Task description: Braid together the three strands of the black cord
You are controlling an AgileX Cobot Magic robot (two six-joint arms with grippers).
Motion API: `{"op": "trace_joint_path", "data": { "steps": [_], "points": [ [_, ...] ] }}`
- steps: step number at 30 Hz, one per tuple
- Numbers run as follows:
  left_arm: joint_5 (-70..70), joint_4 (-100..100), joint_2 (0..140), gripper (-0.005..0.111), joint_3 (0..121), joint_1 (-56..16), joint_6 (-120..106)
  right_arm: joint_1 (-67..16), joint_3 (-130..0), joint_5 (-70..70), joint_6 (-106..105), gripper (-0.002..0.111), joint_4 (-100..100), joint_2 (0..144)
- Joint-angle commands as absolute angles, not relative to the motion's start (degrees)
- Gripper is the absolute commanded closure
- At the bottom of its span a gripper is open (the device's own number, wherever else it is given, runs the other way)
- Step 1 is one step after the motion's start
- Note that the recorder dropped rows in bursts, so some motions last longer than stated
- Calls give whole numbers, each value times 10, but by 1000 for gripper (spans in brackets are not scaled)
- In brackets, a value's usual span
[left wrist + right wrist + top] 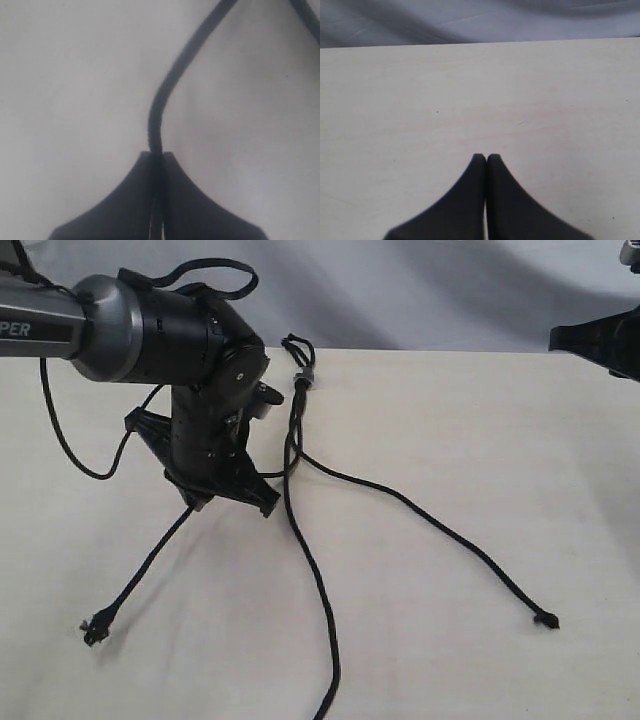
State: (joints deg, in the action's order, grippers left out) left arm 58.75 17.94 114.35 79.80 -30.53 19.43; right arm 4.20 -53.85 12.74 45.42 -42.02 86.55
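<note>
Three strands fan out from the black cord [293, 425], which lies on the pale desk [480, 440]. Its small grey clamp [305, 380] and tiny loop [297, 344] sit near the desk's far edge.

My left pincer [156, 156] is closed tight on the left strand [161, 100], pinching it right at the fingertips. That strand rises out of the grip and curves away across the desk. In the exterior view this pincer points down at the desk, left of the cord, and the strand runs from it to a frayed knot [95, 630] nearer the front.

The middle strand [315, 580] runs from the clamp toward the front and leaves the view at the bottom edge. The right strand [440, 532] slants off to the right and ends in its end knot [547, 621], well apart from the others. I can make out no braid.

My right pincer [486, 158] is closed with nothing between its fingers, above bare desk and well away from the cord.
</note>
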Motion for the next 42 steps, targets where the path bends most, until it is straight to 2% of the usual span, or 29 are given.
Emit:
{"op": "trace_joint_path", "data": {
  "steps": [1,4,7,11,14,16,18,19,21,25,28,31,34,39,42],
  "points": [
    [556,189,1141,106,761,-291,233,45,-538,123,456,109,-421,860],
    [534,201,1141,101,750,-291,249,45,-538,123,456,109,-420,860],
    [526,200,1141,81,748,-291,249,45,-538,123,456,109,-420,860],
    [506,197,1141,48,748,-291,242,44,-538,128,456,109,-403,860],
    [511,221,1135,40,748,-286,235,30,-538,153,439,109,-365,860],
    [515,238,1123,43,748,-276,235,2,-538,158,413,109,-361,860],
    [515,241,1107,54,748,-262,230,-35,-540,163,382,109,-348,860],
    [515,241,1086,76,748,-246,202,-87,-548,181,350,109,-326,862],
    [515,240,1066,106,747,-225,195,-139,-565,213,325,109,-308,867],
    [479,240,1034,104,726,-186,193,-242,-601,255,295,109,-301,896],
    [420,240,1011,104,684,-153,196,-296,-606,193,288,109,-342,913],
    [344,233,1007,104,634,-87,197,-347,-606,141,291,109,-349,918],
    [300,210,1007,104,626,-55,197,-391,-606,215,291,109,-323,920],
    [258,192,1007,104,624,-54,196,-441,-613,254,291,109,-292,951],
    [262,187,1007,104,624,-54,194,-442,-669,380,282,109,-245,989]
  ]
}}
